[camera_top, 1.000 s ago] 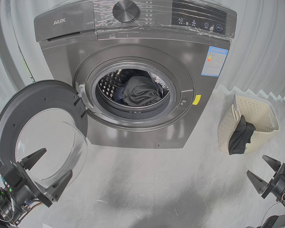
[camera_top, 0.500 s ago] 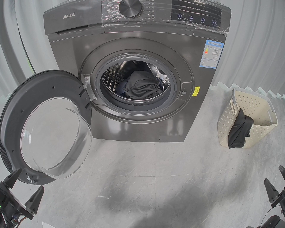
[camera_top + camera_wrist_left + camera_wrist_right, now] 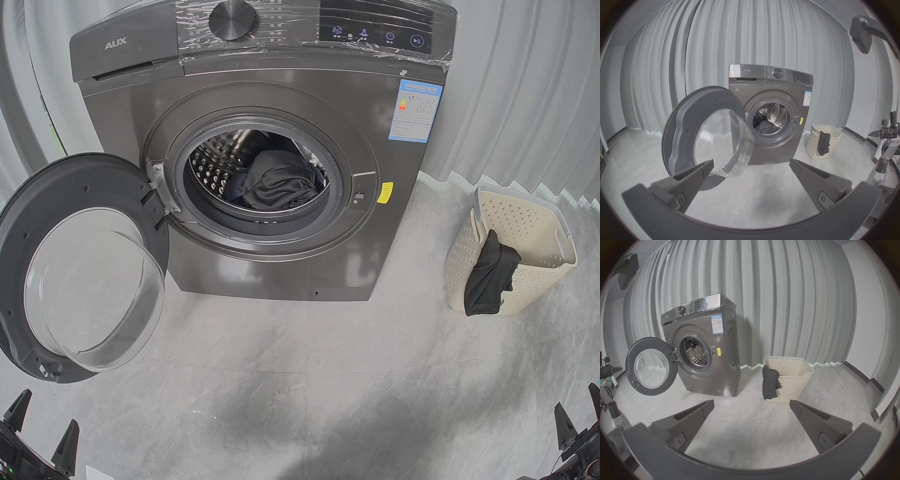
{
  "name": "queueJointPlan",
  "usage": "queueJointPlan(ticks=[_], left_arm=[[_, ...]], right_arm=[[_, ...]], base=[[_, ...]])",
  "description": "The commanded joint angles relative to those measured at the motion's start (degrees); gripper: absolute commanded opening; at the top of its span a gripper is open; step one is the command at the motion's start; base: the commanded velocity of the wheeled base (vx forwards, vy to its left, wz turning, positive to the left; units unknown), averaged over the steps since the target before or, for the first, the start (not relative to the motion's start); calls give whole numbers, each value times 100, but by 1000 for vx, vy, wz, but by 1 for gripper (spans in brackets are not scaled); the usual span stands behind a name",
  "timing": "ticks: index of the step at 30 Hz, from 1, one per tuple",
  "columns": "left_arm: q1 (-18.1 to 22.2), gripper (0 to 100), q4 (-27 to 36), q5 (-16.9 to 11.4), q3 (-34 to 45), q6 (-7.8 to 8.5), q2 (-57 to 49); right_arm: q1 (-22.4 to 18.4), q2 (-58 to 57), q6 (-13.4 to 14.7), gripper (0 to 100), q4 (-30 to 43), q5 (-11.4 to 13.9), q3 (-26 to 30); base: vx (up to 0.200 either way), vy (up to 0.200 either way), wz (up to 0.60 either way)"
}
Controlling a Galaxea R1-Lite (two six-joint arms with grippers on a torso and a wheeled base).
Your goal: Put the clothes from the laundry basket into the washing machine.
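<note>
Left gripper point(image 3: 750, 162) and right gripper point(image 3: 751, 402), both empty with jaws wide, sit low and well in front of the washing machine point(image 3: 281, 275), likely staged for another pick: door point(image 3: 62, 206) open, dark clothes point(image 3: 275, 181) in its drum, one dark garment point(image 3: 487, 275) draped over the laundry basket point(image 3: 531, 200) rim to its right; grey marbled floor point(image 3: 312, 387), pleated curtain point(image 3: 519, 94) behind.

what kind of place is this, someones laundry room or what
Probably a staged laundry corner in a test room, not a home: a washing machine with plastic film on its panel, a laundry basket on a bare grey floor, and pale curtains behind.
</note>
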Motion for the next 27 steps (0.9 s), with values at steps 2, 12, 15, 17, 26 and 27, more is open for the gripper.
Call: queueJointPlan(ticks=[2, 12, 15, 17, 26, 27], left_arm=[[724, 100, 452, -155, 101, 2, -559], [654, 100, 1023, -137, 48, 160, -691], [654, 100, 917, -128, 75, 134, -691], [645, 100, 856, -120, 92, 81, -682], [645, 100, 856, -111, 92, 28, -682], [645, 100, 856, -111, 92, 37, -682]], right_arm=[[-147, -341, 54, 100, 13, -21, 101], [-129, -341, -60, 100, 13, 40, 101], [-129, -341, -60, 100, 13, 40, 101], [-129, -341, -60, 100, 13, 40, 101], [-129, -341, -60, 100, 13, 40, 101], [-129, -341, -60, 100, 13, 40, 101]], base=[[0, -200, 0], [0, -200, 0], [0, -133, 0], [0, 0, 0], [0, -67, 0], [0, -200, 0]])
